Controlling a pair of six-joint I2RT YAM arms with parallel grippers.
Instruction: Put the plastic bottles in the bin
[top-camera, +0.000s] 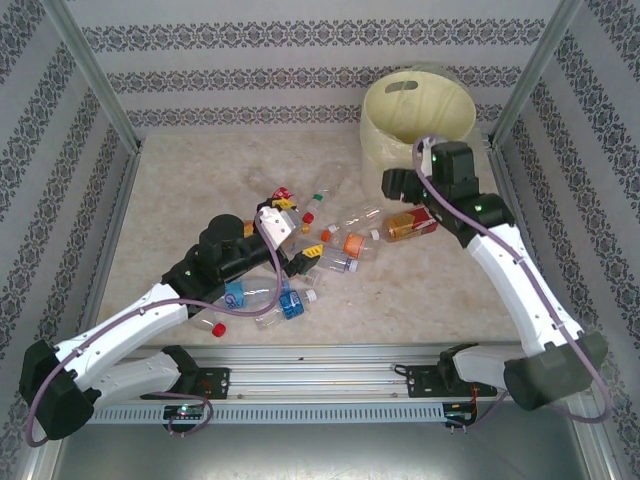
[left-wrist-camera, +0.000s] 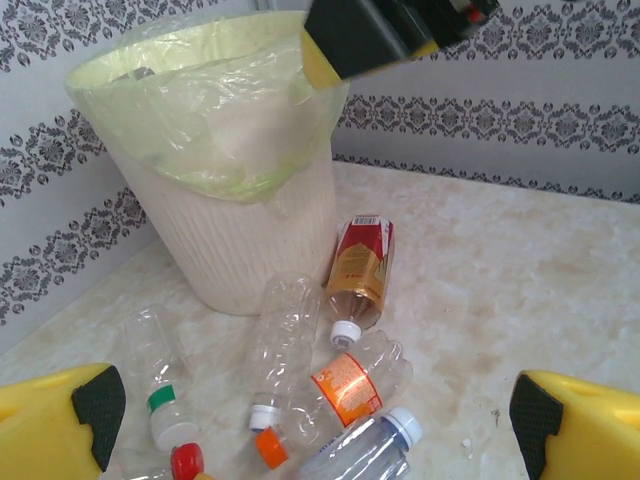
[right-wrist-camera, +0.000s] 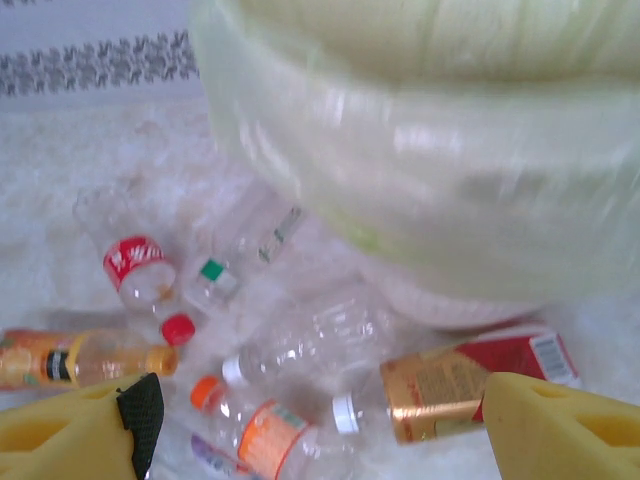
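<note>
Several plastic bottles lie scattered mid-table, among them a red-and-gold labelled one (top-camera: 410, 226) (left-wrist-camera: 360, 265) (right-wrist-camera: 440, 395), an orange-labelled one (top-camera: 355, 243) (left-wrist-camera: 350, 385) (right-wrist-camera: 265, 435) and a blue-labelled one (top-camera: 290, 300). The pale-yellow bin (top-camera: 410, 135) (left-wrist-camera: 230, 230) (right-wrist-camera: 430, 150) stands upright at the back right, with a clear liner over its rim. My left gripper (top-camera: 292, 243) (left-wrist-camera: 315, 430) hovers open over the left part of the cluster, holding nothing. My right gripper (top-camera: 392, 183) (right-wrist-camera: 320, 425) hangs open and empty just in front of the bin, above the red-and-gold bottle.
Patterned walls close in the table at the back and both sides, with metal posts (top-camera: 95, 75) at the corners. A metal rail (top-camera: 320, 360) runs along the near edge. Bare table lies at the far left and near right.
</note>
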